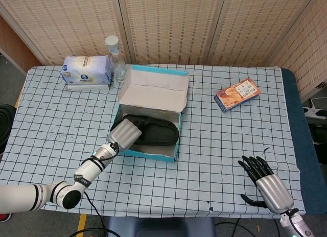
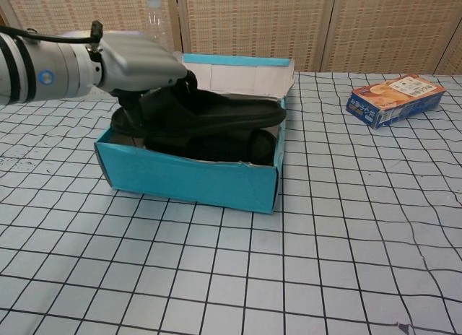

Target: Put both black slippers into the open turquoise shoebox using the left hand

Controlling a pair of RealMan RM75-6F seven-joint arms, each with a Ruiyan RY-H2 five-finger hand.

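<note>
While the left hand point(image 2: 137, 61) holds the upper slipper point(image 2: 209, 112) by its toe end, at the strap, that slipper lies nearly level across the top of the open turquoise shoebox point(image 2: 189, 177), its heel reaching the box's right wall. Its black sole looks thick and matte, with a smooth rounded edge. From the chest view the dark fingers point(image 2: 133, 112) wrap around the toe end at the left end of the box, and the silver back of the hand sits above. Beneath it the second black slipper point(image 2: 238, 146) rests on the box floor, its broad strap arching up toward the right. From the head view the two slippers overlap into one dark oval shape inside the box, with the left hand point(image 1: 125, 135) at the near left corner. The box has bright turquoise outer walls, a plain grey-white inside, and its lid point(image 1: 153, 91) stands open on the far side. It sits near the middle of the checked surface point(image 1: 204, 160). The right hand point(image 1: 265, 181) rests at the near right edge of the surface, well apart from the box, fingers spread and holding nothing.
</note>
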